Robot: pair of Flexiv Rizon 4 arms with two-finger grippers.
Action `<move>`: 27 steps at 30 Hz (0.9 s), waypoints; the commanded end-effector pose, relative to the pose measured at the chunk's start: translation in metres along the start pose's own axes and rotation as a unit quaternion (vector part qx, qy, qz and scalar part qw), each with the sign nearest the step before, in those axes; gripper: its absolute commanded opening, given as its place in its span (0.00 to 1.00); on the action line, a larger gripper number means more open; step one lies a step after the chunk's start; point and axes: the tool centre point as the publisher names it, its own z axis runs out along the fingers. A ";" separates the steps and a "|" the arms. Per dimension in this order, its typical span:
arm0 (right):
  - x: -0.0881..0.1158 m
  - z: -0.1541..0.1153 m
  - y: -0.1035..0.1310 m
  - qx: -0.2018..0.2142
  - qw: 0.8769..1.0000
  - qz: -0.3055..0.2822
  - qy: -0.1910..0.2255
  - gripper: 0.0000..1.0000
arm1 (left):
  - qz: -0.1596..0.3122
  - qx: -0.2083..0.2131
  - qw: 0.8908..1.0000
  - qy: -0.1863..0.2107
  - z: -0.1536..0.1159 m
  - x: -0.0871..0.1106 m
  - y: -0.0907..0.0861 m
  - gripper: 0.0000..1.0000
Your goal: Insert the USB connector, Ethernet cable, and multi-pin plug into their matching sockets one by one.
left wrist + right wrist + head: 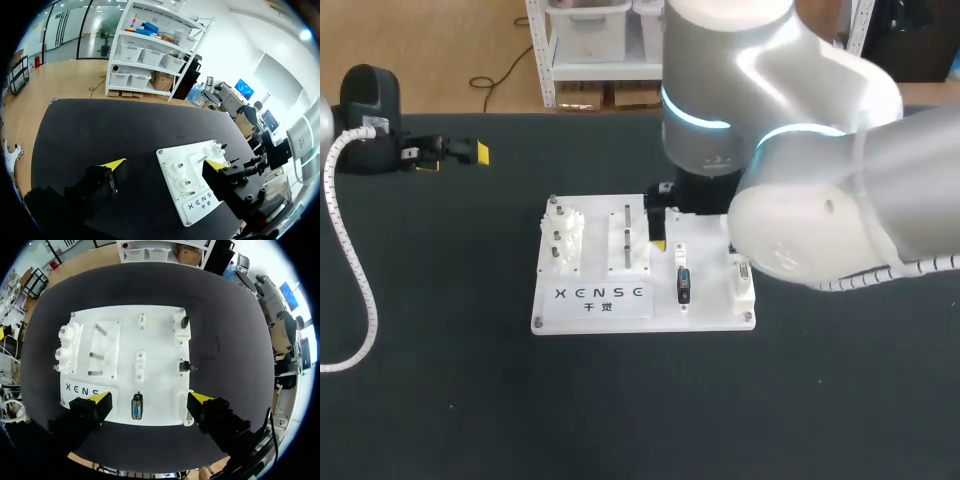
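Counter [820, 400]: black surface, with one socket board [710, 300] laid flat at its middle. Socket board: white, rectangular, with a printed label plate [600, 293] set along the near edge. Multi-pin connector [136, 411]: blue-faced, seated in the board's near row just beside the label plate; whether a plug is mated in it cannot be told. Right gripper [150, 399]: held above the board's near half, its fingers spread wide with nothing grasped. The multi-pin connector is seen under the gap, nearer the finger that stands over the label plate. Socket blocks [141, 365]: small, white, ranged along the board's middle and right side. Small dark parts are seated in two of the right-hand blocks, too small for USB or Ethernet pieces to be told apart. Gear cluster [67, 347]: white, fixed at the board's left edge. Pegs [97, 356]: three, mounted on a plate just beside the gears. Right arm [820, 170]: entered from the right, covering the board's far right corner in the head view. Left gripper [452, 158]: placed at the counter's far left, well apart from the board, its fingers parted wide and empty. Coiled cable [360, 290]: white, trailed along the counter's left side.
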 end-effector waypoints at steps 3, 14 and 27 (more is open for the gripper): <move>0.007 0.008 0.012 0.004 1.000 -0.007 0.013 1.00 | 0.000 0.000 1.000 0.000 0.000 0.000 0.000 1.00; 0.017 0.032 0.021 -0.004 0.999 -0.015 0.045 1.00 | 0.000 0.000 1.000 0.000 0.000 0.000 0.000 1.00; 0.017 0.038 0.024 -0.023 0.998 -0.026 0.044 1.00 | 0.000 0.000 1.000 0.000 0.000 0.000 0.000 1.00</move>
